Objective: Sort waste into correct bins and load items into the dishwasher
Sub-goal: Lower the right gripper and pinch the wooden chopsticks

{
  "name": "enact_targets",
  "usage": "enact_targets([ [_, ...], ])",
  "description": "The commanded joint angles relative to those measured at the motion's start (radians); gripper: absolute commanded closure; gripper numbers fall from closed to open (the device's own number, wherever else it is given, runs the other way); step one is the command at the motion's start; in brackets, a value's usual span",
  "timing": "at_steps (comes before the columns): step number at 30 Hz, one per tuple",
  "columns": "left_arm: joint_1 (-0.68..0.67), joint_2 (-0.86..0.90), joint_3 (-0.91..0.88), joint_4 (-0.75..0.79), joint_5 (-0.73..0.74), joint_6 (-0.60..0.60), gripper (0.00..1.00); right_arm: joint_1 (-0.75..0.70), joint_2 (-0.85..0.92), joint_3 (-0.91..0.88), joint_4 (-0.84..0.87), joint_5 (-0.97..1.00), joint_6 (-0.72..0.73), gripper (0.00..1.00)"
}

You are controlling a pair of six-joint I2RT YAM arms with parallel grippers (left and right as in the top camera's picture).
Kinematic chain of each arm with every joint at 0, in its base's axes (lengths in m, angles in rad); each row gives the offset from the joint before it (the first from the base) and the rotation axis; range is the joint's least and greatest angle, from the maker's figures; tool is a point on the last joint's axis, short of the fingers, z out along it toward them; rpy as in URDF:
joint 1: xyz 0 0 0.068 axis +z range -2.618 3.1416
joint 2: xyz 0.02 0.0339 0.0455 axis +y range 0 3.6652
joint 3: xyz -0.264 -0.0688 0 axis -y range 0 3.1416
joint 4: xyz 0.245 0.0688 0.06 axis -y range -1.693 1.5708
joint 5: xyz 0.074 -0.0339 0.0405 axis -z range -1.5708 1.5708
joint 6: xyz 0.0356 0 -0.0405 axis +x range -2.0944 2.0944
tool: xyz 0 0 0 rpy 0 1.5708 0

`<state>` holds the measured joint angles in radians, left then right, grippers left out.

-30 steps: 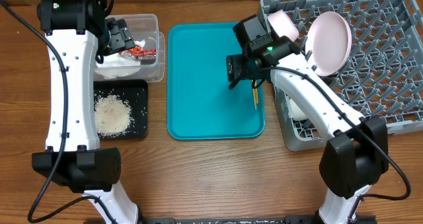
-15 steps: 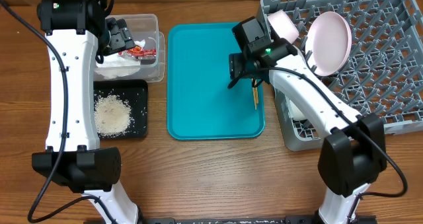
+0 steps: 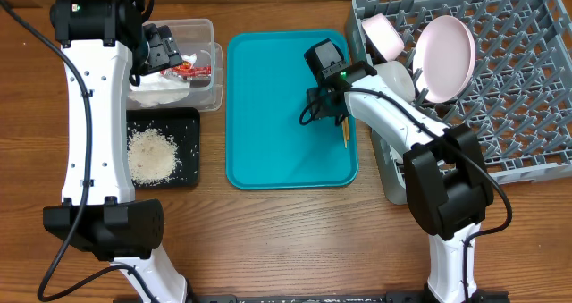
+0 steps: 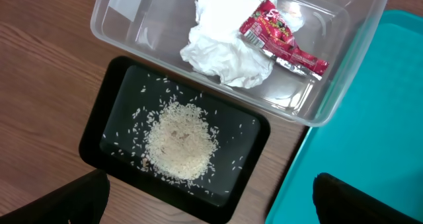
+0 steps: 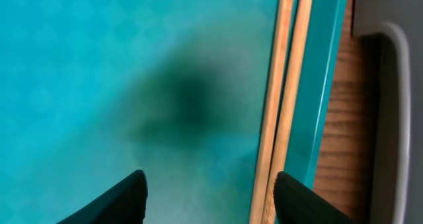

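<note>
Wooden chopsticks [image 5: 281, 98] are all that remains, lying on the teal tray [image 3: 268, 115] below the right gripper [image 5: 211, 187], which is part open and empty, toward its right finger. Napkin [image 4: 218, 45] and wrapper [image 4: 277, 36] are binned in the clear tub [image 4: 119, 26], and rice [image 4: 178, 141] in the black tray [image 4: 99, 138]. Left gripper [image 4: 208, 191] is spread and likewise empty.

Teal tray [image 3: 268, 151] at centre, chopsticks [image 3: 345, 135] along its right edge, right gripper [image 3: 315, 115] just beside them, plate [image 3: 447, 57] on edge in grey dish rack [image 3: 509, 106], napkin [image 3: 161, 88] and red wrapper [image 3: 186, 69] in clear tub [image 3: 195, 28], rice [image 3: 152, 153] on black tray [image 3: 189, 164]
</note>
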<state>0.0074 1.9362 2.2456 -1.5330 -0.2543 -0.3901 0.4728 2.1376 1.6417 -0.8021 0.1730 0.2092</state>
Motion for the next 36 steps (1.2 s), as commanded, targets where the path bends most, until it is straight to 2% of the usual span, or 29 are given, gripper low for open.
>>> enact_targets([
  [1,0.005,0.008,0.006,0.001,0.001,-0.007,0.00,-0.002,0.021,0.002,0.014,0.010,-0.024,0.37],
  [10,0.005,0.008,0.006,0.001,0.001,-0.007,0.00,-0.012,0.065,0.002,0.129,0.010,-0.027,0.38],
  [20,0.005,0.008,0.006,0.001,0.001,-0.007,0.00,-0.051,0.109,0.002,0.164,0.040,-0.033,0.38],
  [28,0.005,0.008,0.006,0.001,0.001,-0.007,0.00,-0.051,0.108,0.043,0.190,0.036,-0.213,0.37],
  [36,0.005,0.008,0.006,0.001,0.001,-0.007,0.00,-0.058,0.107,0.105,0.126,0.035,-0.263,0.37],
])
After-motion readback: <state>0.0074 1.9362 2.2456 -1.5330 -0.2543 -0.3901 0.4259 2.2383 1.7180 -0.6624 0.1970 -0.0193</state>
